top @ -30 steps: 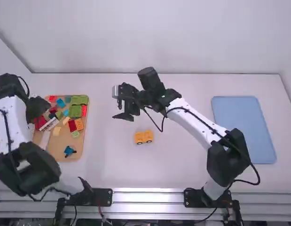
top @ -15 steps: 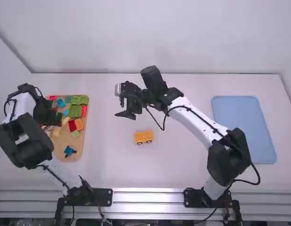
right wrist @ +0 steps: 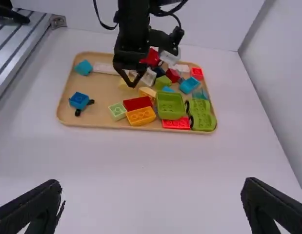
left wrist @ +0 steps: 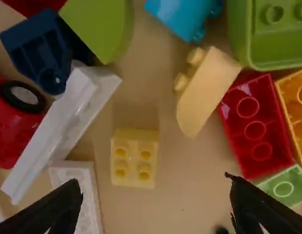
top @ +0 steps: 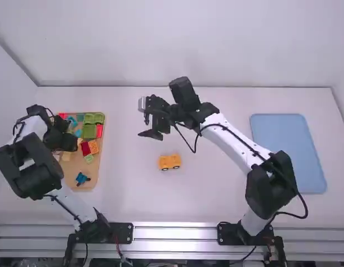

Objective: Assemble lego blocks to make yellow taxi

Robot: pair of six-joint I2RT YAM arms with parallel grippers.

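In the high view my left gripper is over the wooden tray's left part; in the left wrist view the left gripper stands open above a pale yellow 2x2 brick. A yellow curved piece lies near that brick, beside a red brick. On the mid-table sits a yellow car body with dark wheels. My right gripper hovers up and left of the car in the high view; in the right wrist view the right gripper is open, nothing between its fingers.
The wooden tray holds several loose pieces, among them a green box-shaped block, an orange brick and a blue piece with black parts. A blue tray lies at the right of the table.
The left arm has swung from the left edge rightward, its gripper now over the tray's pale bricks. The right gripper has drifted slightly right. The yellow car has stayed put.
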